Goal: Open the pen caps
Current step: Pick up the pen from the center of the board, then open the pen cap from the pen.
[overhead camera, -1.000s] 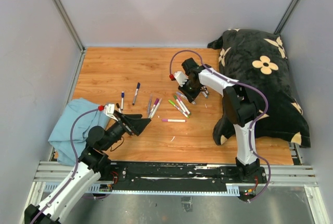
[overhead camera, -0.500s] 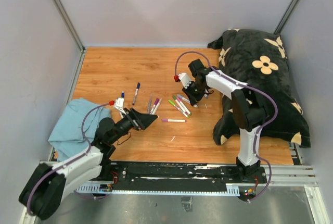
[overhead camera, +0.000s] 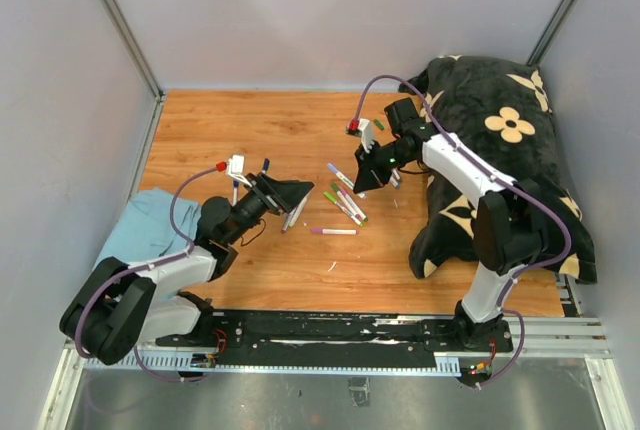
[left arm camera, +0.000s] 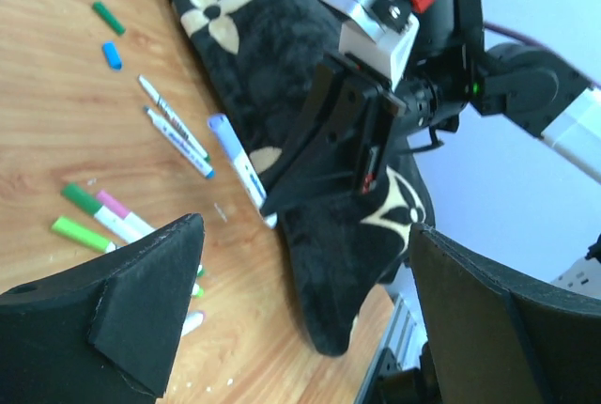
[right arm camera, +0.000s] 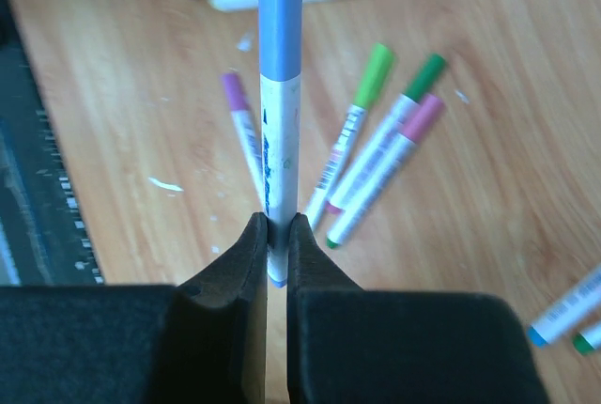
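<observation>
My right gripper (right arm camera: pixel 278 221) is shut on the lower end of a white pen (right arm camera: pixel 279 132), whose pale blue pen cap (right arm camera: pixel 280 19) is still on and points away from the jaws. From above, that gripper (overhead camera: pixel 362 180) hangs over the table's middle right with the pen (overhead camera: pixel 338 175) sticking out to the left. My left gripper (overhead camera: pixel 298 196) stands open and empty and faces the held pen (left arm camera: pixel 235 155); its wide-apart fingers (left arm camera: pixel 141 319) frame the view. Several capped pens (overhead camera: pixel 343 205) lie on the wood. A loose green cap (left arm camera: pixel 108 17) and a loose blue cap (left arm camera: pixel 112 54) lie farther back.
A black floral pillow (overhead camera: pixel 510 150) fills the right side, close behind the right arm. A light blue cloth (overhead camera: pixel 140 235) lies at the left front edge. Two dark-capped pens (overhead camera: pixel 262 172) lie by the left arm. Grey walls enclose the wooden table (overhead camera: pixel 230 130).
The right gripper shut on the blue-capped pen and lifted it up off the table. The left arm swung forward toward the pens, with its jaws still wide.
</observation>
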Robot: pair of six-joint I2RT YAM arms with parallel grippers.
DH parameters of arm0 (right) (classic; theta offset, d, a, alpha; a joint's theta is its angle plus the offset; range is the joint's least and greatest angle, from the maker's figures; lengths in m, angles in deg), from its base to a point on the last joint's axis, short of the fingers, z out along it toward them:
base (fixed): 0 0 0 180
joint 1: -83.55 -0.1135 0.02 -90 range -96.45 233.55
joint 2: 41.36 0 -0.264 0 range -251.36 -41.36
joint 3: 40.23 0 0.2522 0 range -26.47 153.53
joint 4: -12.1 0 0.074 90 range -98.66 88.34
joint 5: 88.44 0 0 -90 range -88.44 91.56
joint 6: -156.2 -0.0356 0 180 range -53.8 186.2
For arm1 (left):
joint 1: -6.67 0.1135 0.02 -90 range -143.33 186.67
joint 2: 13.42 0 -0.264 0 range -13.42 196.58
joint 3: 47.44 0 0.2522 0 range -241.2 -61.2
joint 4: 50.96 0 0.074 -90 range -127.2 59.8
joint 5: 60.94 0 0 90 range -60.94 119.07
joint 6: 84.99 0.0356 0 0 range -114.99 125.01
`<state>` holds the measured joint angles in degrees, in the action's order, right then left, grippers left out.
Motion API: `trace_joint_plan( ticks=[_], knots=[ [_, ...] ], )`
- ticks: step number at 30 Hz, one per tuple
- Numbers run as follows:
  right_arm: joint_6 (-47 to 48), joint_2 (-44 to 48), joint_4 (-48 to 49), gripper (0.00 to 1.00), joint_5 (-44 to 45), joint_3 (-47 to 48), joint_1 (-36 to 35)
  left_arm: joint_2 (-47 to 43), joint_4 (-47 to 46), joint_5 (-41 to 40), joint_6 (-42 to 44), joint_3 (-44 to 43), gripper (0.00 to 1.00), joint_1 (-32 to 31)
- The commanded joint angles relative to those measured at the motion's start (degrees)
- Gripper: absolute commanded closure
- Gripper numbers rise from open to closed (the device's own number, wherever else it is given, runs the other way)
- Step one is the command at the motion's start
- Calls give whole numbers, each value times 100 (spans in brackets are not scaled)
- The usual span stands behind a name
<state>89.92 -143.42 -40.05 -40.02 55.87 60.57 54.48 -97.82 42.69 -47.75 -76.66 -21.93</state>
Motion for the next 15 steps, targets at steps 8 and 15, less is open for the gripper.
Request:
trace_joint_plan(
  ticks=[8,15],
  knots=[
    [-51,591,-74,99,-2568,-159,-5,335,-951,-584,-71,-488,11,-86],
    [-9,614,-85,99,-2661,-155,-172,820,-1443,-804,-18,-728,26,-501]
  ],
)
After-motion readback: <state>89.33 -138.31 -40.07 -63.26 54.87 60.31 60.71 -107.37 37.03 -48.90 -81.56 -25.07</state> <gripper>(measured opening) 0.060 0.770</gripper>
